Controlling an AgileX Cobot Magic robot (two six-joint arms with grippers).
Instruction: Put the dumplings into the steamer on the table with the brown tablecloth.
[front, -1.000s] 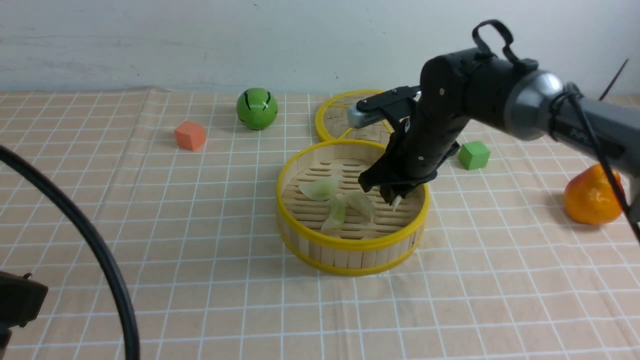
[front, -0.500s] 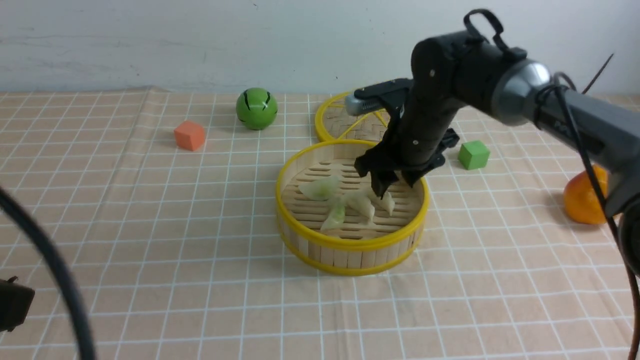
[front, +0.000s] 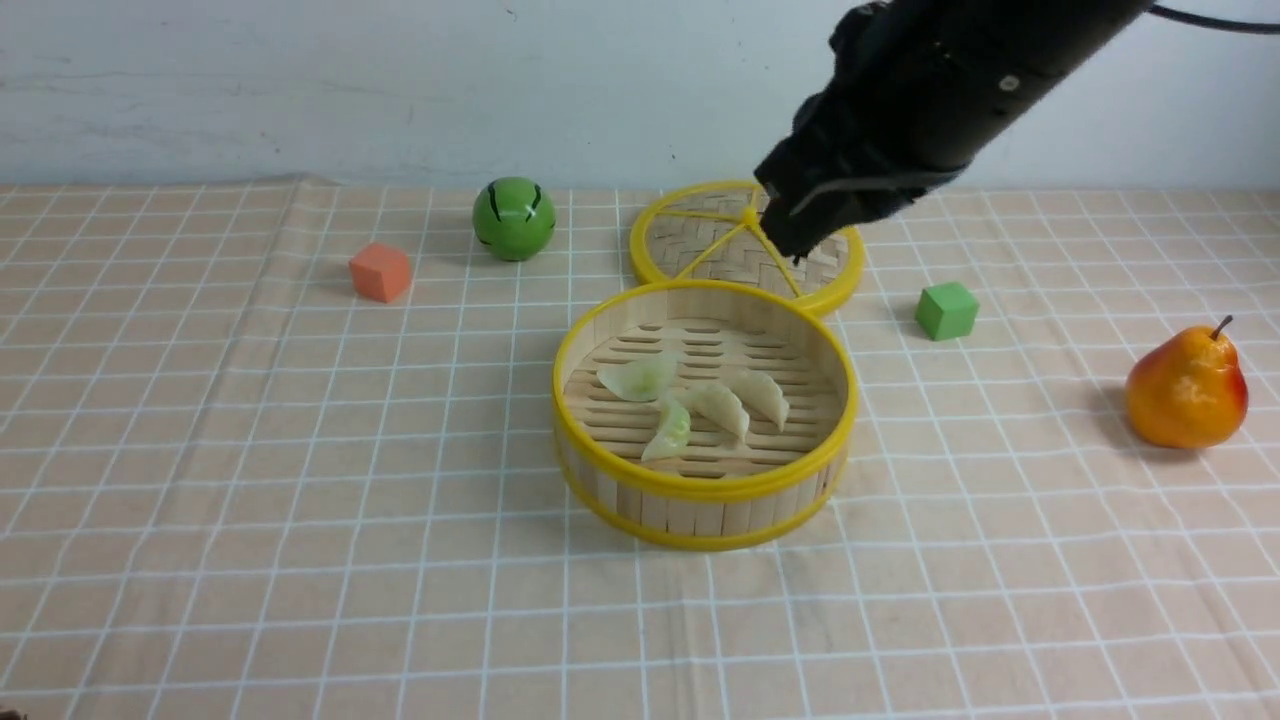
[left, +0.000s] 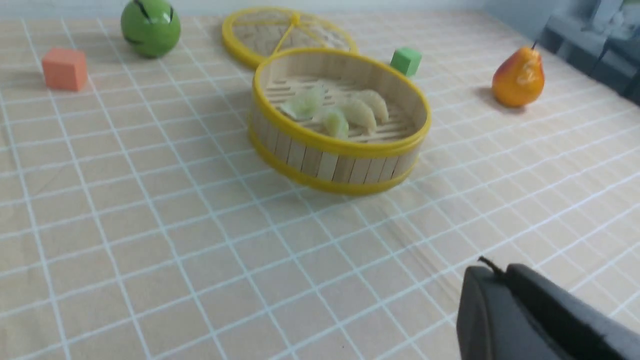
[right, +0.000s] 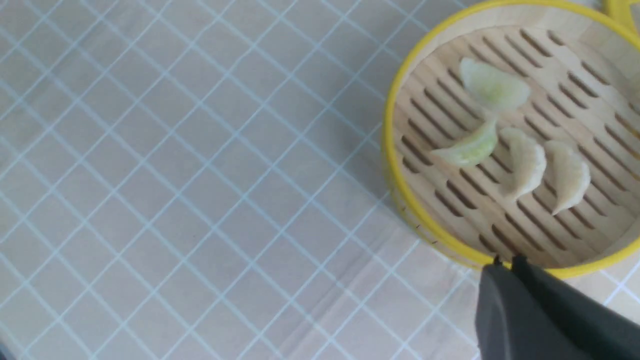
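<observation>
The steamer (front: 690, 512) stands mid-table on the brown tablecloth (front: 300, 450). All four dumplings lie on its slatted floor: two green (front: 637, 378) (front: 672, 432) and two beige (front: 722, 408) (front: 765, 395). My right gripper (front: 796, 243) is shut and empty, raised well above the steamer's near rim. In the right wrist view its tips (right: 505, 262) hang above the steamer's rim (right: 395, 165), with the dumplings (right: 525, 160) in sight. My left gripper (left: 492, 272) is shut and empty, raised over bare cloth, far from the steamer (left: 325, 165).
The flat woven lid (front: 700, 250) lies just behind the steamer. A green ball (front: 514, 217) and an orange cube (front: 380, 270) sit at the back left. A green cube (front: 946, 309) and a pear (front: 1187, 388) sit on the right.
My right gripper let a beige dumpling go inside the steamer, then rose and drew back. The left arm's cable has left the front view.
</observation>
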